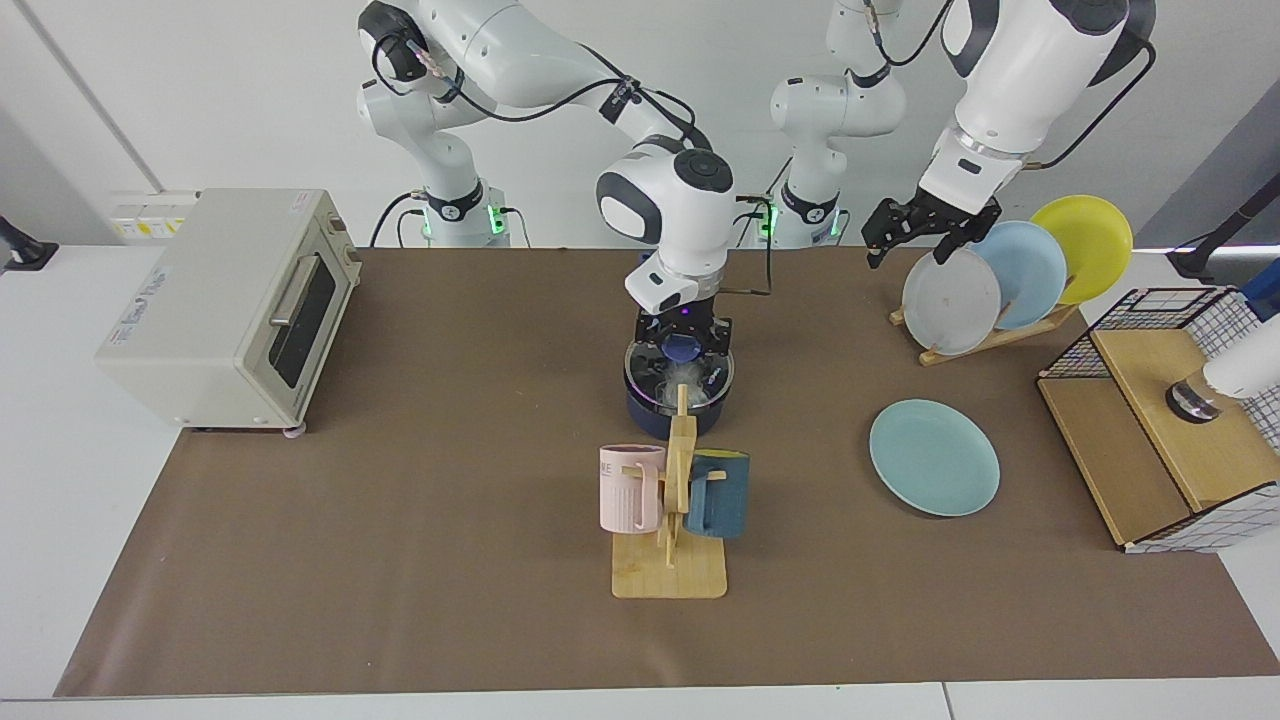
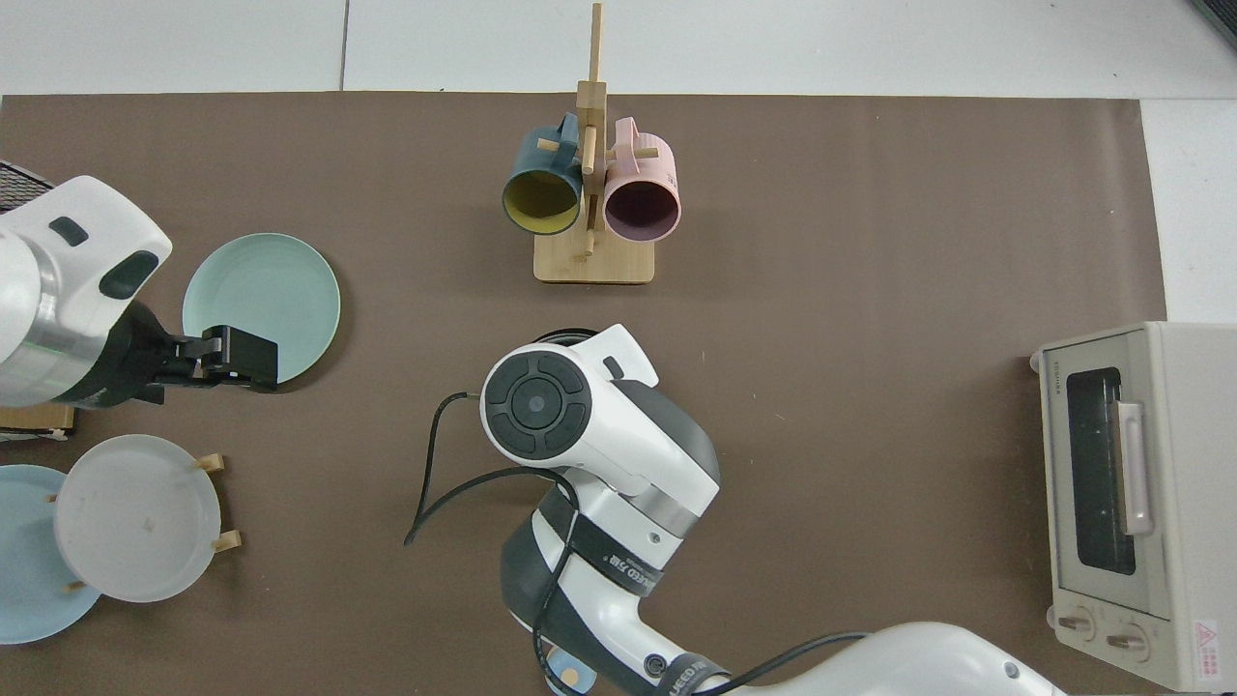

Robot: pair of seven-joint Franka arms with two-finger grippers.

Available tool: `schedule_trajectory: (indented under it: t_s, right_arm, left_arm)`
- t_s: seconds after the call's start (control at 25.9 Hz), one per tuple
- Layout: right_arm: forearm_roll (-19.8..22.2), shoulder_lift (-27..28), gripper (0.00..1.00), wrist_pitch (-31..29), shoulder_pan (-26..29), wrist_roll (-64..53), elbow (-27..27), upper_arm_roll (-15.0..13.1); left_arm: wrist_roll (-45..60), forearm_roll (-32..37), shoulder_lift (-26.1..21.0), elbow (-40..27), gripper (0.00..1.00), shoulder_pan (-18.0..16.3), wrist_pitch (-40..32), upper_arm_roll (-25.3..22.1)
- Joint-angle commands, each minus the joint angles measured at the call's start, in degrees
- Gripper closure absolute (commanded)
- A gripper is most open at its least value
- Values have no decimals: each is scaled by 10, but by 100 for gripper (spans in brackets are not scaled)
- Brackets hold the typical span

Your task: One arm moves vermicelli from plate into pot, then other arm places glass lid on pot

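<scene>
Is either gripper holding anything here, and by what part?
The right gripper grips the glass lid by its blue knob, on the pot. The left gripper waits empty.

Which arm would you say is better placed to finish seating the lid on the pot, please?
The right. Its gripper is at the knob of the lid, directly above the pot. The left gripper waits by the plate rack, far off.
</scene>
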State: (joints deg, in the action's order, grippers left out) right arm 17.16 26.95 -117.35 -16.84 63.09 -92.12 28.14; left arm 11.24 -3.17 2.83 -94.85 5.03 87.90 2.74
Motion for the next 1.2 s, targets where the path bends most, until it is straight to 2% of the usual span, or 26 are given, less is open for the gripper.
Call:
schedule_trajectory:
  t_s: [0.0,0.66,0.7,0.73,0.77,0.81,0.85,1.04,1.16]
  right_arm:
    - [20,30,93,-1,1,25,27,3]
    - [20,35,91,-2,8,4,29,3]
    - [18,35,86,-2,8,4,29,3]
    - [17,35,73,-2,8,4,29,3]
    - [15,35,55,-1,8,4,29,3]
    - [16,35,25,-1,8,4,29,3]
    - [16,35,0,1,8,5,29,3]
    - [17,35,0,6,6,5,35,3]
    - [16,35,0,29,5,5,57,4]
  left_arm:
    - [-1,-1,8,-6,0,-3,4,1]
    - [-1,-1,8,-6,0,-3,4,1]
    - [-1,-1,8,-6,0,-3,4,1]
    - [0,-1,8,-6,0,-3,4,1]
    - [-1,-1,9,-6,0,-3,4,1]
    - [-1,-1,9,-6,0,-3,4,1]
    - [-1,-1,9,-6,0,-3,4,1]
    - [-1,-1,9,-6,0,-3,4,1]
    - [-1,-1,9,-6,0,-3,5,1]
